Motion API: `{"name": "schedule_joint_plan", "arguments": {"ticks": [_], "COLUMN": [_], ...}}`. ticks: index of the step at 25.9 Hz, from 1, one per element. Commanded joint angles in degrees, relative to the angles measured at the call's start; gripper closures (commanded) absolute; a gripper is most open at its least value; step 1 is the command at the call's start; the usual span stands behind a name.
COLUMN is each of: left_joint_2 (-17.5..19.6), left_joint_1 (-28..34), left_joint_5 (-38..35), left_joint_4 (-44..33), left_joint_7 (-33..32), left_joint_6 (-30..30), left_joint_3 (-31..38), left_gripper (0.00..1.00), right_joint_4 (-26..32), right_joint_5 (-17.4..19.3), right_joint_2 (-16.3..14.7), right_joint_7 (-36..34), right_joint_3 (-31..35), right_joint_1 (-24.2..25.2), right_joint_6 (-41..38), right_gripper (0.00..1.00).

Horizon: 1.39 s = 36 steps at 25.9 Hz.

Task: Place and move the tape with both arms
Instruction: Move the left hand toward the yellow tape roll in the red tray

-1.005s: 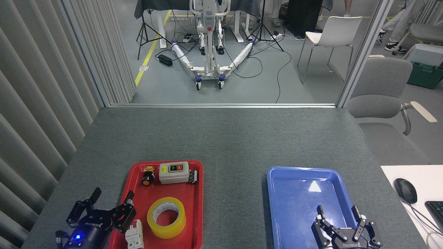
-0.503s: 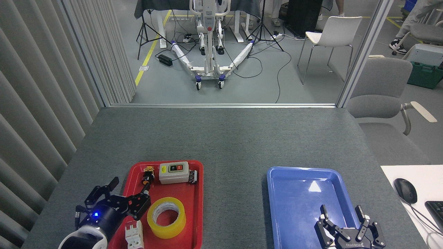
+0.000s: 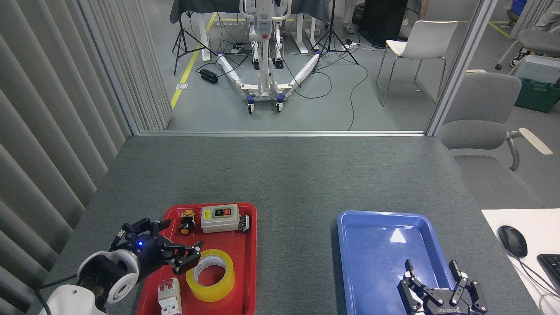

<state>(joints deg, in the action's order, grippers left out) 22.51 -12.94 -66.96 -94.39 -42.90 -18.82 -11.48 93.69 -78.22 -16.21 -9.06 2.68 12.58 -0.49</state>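
We see the tape (image 3: pixel 210 275) lying flat, hole up, in the near part of the red tray (image 3: pixel 245 280), toward 7 o'clock of the grey table (image 3: pixel 288 175). Our left gripper (image 3: pixel 181 238) reaches in from 9 o'clock over the tray's left rim, its black fingers (image 3: pixel 189 253) spread wide apart and holding nothing; the nearer fingertip sits just beside the roll's upper left edge, though we cannot tell whether it touches. A blue light glows on that gripper's body. At 12 o'clock of the roll, along the tray's far edge, sit a grey switch box (image 3: pixel 219 218) with black and red buttons, a small black and yellow push button (image 3: pixel 187 225) to its left, and a small dark part touching its right end. At 7 o'clock of the roll lies a white breaker (image 3: pixel 169 296). Our right gripper (image 3: pixel 433 271) hovers at 5 o'clock of the table over the near end of the blue tray (image 3: pixel 380 218), fingers parted and empty. A black mouse (image 3: pixel 512 240) rests on a white surface at 3 o'clock.
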Motion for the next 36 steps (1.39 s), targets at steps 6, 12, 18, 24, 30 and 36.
{"name": "schedule_joint_plan", "arguments": {"ticks": [6,12,18,24,30,36], "left_joint_2": [-2.03,-3.26,-5.72,-5.37,-5.9,-6.25], "left_joint_1": [-2.35,-3.75,-5.78,-6.74,-8.68,-9.64], "left_joint_5": [5.88,6.5,6.49,5.7,2.72,1.93], "left_joint_4": [4.66,6.86,11.69,12.39,18.72,19.42], "left_joint_7": [-11.16,-11.33,-13.0,-14.5,-14.41,-14.41], "left_joint_6": [-0.43,-0.34,-0.6,-0.52,-0.6,-0.43], "left_joint_3": [-1.35,-2.05,-2.58,-2.67,-3.11,-3.81], "left_gripper": [0.14,0.16,0.21,0.32,0.31,0.31], "right_joint_4": [0.62,0.97,1.05,1.14,1.05,1.05], "right_joint_5": [0.0,0.0,0.18,0.18,0.18,0.18], "right_joint_2": [0.04,0.92,0.66,0.66,0.83,0.92], "right_joint_7": [-0.43,-0.25,0.1,0.01,0.01,0.01], "right_joint_3": [0.04,0.04,-0.05,-0.13,-0.22,-0.31], "right_joint_1": [-0.02,-0.02,0.16,0.25,0.42,0.51], "right_joint_6": [-0.21,-0.04,-0.3,-0.48,-0.48,-0.48], "right_gripper": [0.0,0.0,0.0,0.0,0.0,0.0]}}
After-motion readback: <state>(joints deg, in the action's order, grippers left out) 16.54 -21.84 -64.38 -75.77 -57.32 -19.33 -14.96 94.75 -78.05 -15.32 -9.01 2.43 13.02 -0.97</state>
